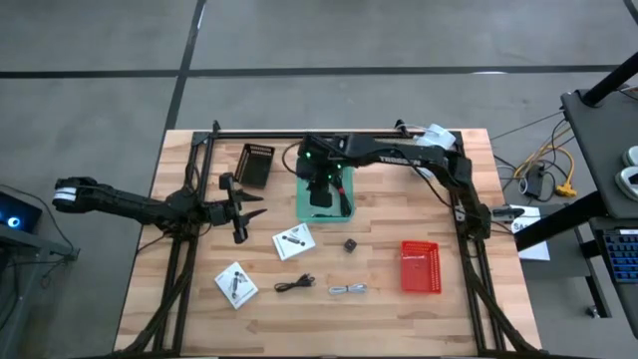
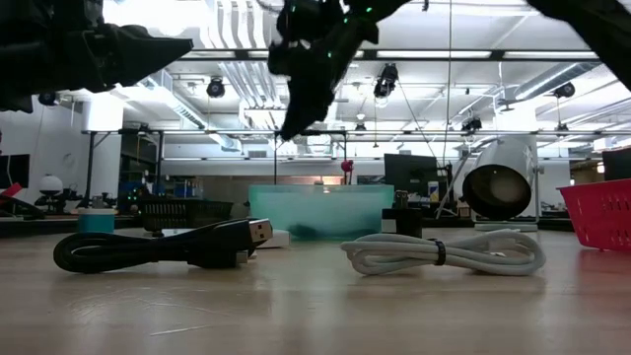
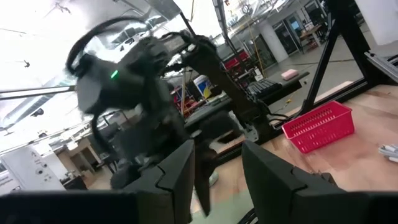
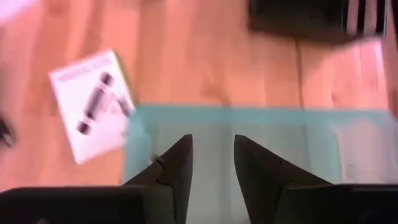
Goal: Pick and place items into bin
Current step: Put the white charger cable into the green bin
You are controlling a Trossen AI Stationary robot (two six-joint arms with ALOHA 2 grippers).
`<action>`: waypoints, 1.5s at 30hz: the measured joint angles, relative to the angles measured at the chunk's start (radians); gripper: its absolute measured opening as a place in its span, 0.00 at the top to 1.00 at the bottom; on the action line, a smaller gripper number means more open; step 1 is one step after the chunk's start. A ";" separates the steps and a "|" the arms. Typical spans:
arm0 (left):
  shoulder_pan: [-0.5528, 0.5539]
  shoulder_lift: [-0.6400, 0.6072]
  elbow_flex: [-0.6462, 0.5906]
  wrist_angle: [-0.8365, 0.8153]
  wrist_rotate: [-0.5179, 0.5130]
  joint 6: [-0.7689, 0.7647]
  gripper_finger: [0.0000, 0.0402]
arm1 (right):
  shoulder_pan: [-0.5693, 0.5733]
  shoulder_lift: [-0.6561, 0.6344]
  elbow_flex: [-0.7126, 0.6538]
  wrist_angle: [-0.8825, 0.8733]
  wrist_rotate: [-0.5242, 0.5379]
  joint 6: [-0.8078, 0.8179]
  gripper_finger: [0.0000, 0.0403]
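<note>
Hovering over the teal bin [image 1: 302, 204], right end effector [image 4: 211, 163] slightly open, empty; left end effector [image 1: 249, 212] at 9 o'clock, parted, empty.

Wooden bench [image 1: 399, 319] fills the centre of the frame. Right hand [image 1: 321, 191] sits over the teal bin [image 1: 344, 204] at upper centre; finger gap not readable from above. Left hand [image 1: 249, 212] hangs at left of centre, just beside the upper white packet [image 1: 294, 240]. Lower white packet [image 1: 236, 283] lies at lower left. Black coiled cable [image 1: 295, 285] and pale grey cable [image 1: 347, 289] lie near each other at lower centre. Small dark cube [image 1: 350, 244] sits below the bin. Red basket [image 1: 420, 266] at right. Black basket [image 1: 255, 165] at upper left of the bin.
</note>
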 joint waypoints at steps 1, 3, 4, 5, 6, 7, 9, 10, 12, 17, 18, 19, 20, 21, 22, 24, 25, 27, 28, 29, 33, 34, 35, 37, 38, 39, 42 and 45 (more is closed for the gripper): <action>0.000 0.001 0.000 0.000 0.000 0.000 0.71 | 0.011 -0.027 -0.042 0.049 0.000 -0.001 0.75; 0.000 0.001 0.000 -0.001 0.000 0.000 0.71 | 0.030 -0.091 -0.149 0.153 0.000 -0.002 0.76; 0.000 0.003 0.000 0.000 0.000 0.000 0.71 | 0.036 -0.129 -0.212 0.219 0.000 -0.003 0.76; 0.000 0.004 -0.001 -0.002 0.000 0.000 0.71 | 0.041 -0.169 -0.280 0.287 0.001 0.001 0.77; 0.000 0.004 -0.001 -0.003 0.000 0.000 0.71 | 0.045 -0.210 -0.350 0.357 0.003 0.008 0.77; 0.000 0.004 -0.001 -0.001 0.000 0.000 0.71 | 0.050 -0.250 -0.421 0.428 0.003 0.012 0.78; 0.000 0.004 -0.001 -0.001 0.000 0.000 0.71 | 0.051 -0.327 -0.565 0.590 0.004 0.021 0.79; 0.000 0.004 -0.001 0.000 0.000 0.000 0.71 | 0.052 -0.362 -0.633 0.679 0.004 0.036 0.79; 0.000 0.004 -0.001 0.000 0.000 0.000 0.71 | 0.052 -0.422 -0.763 0.876 0.004 0.053 0.80; 0.000 0.004 -0.001 0.002 0.000 0.000 0.71 | 0.052 -0.510 -1.024 1.307 0.004 0.051 0.81; 0.000 0.005 -0.001 0.003 0.000 0.000 0.71 | 0.052 -0.515 -1.058 1.377 0.004 0.050 0.81; 0.000 0.005 -0.001 0.001 0.000 0.000 0.71 | 0.052 -0.520 -1.089 1.429 0.004 0.040 0.80; 0.000 0.006 -0.001 0.001 0.000 0.000 0.71 | 0.052 -0.522 -1.115 1.471 0.004 0.020 0.80; 0.000 0.009 -0.001 0.004 0.000 0.000 0.71 | 0.052 -0.522 -1.135 1.511 -0.001 -0.005 0.80; 0.000 0.009 -0.001 0.001 0.000 0.000 0.71 | 0.053 -0.522 -1.150 1.542 -0.021 -0.031 0.80; 0.000 0.009 -0.001 0.003 0.000 0.000 0.71 | 0.053 -0.515 -1.166 1.569 -0.129 -0.083 0.79; 0.000 0.010 -0.001 0.003 0.000 0.000 0.71 | 0.052 -0.511 -1.167 1.571 -0.222 -0.110 0.79; 0.000 0.010 -0.001 0.002 -0.001 0.000 0.71 | 0.048 -0.504 -1.169 1.568 -0.476 -0.155 0.79; 0.000 0.010 -0.001 0.002 -0.001 0.000 0.71 | 0.045 -0.500 -1.164 1.568 -0.629 -0.168 0.79; 0.000 0.009 -0.001 0.002 -0.001 0.000 0.71 | 0.041 -0.496 -1.157 1.567 -0.781 -0.169 0.79; 0.000 0.010 -0.001 0.001 -0.002 0.000 0.71 | 0.017 -0.495 -1.152 1.559 -1.295 -0.169 0.79; 0.000 0.010 -0.001 0.003 -0.002 0.000 0.71 | 0.015 -0.495 -1.153 1.556 -1.372 -0.168 0.79; 0.000 0.010 -0.001 0.003 -0.003 0.000 0.71 | 0.012 -0.495 -1.153 1.555 -1.416 -0.167 0.79; 0.000 0.010 -0.001 0.002 -0.003 0.000 0.71 | 0.010 -0.495 -1.153 1.557 -1.413 -0.150 0.79; 0.000 0.010 -0.001 0.002 -0.003 0.000 0.71 | 0.009 -0.495 -1.153 1.556 -1.376 -0.147 0.79; 0.000 0.010 -0.001 0.002 -0.003 0.000 0.71 | 0.008 -0.495 -1.153 1.556 -1.319 -0.154 0.79; 0.000 0.010 -0.001 0.002 -0.004 0.000 0.71 | 0.007 -0.498 -1.153 1.557 -1.003 -0.172 0.79; 0.000 0.010 -0.001 0.002 -0.004 0.000 0.71 | 0.018 -0.504 -1.153 1.565 -0.474 -0.115 0.79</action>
